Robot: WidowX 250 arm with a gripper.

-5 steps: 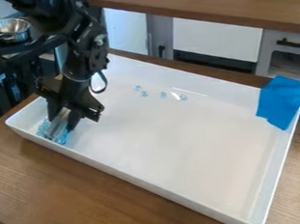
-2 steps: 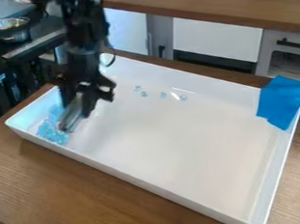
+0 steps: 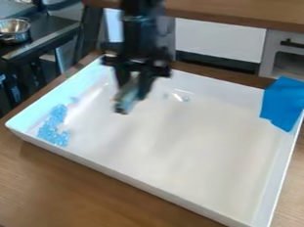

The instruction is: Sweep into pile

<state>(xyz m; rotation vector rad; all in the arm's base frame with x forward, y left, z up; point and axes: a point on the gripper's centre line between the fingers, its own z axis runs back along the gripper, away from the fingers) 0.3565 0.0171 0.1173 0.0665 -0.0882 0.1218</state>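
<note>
The gripper (image 3: 132, 87) hangs over the upper left part of the white tray (image 3: 143, 177), shut on a small sweeping tool (image 3: 128, 96) that points down toward the tray floor. Light-blue pieces (image 3: 53, 127) lie in a heap along the tray's left end, to the left of the tool and apart from it. A couple of loose pieces (image 3: 186, 99) rest near the tray's far wall, right of the gripper. The arm covers part of that far wall.
A blue cloth (image 3: 286, 103) drapes over the tray's right corner. The tray stands on a wooden table (image 3: 88, 188). Behind it are a wooden shelf (image 3: 219, 4) and, at the upper left, a metal pot (image 3: 11, 30) on a dark counter.
The gripper has moved right and toward the far side with the tool, away from the left end. The heap of blue pieces there is now uncovered.
</note>
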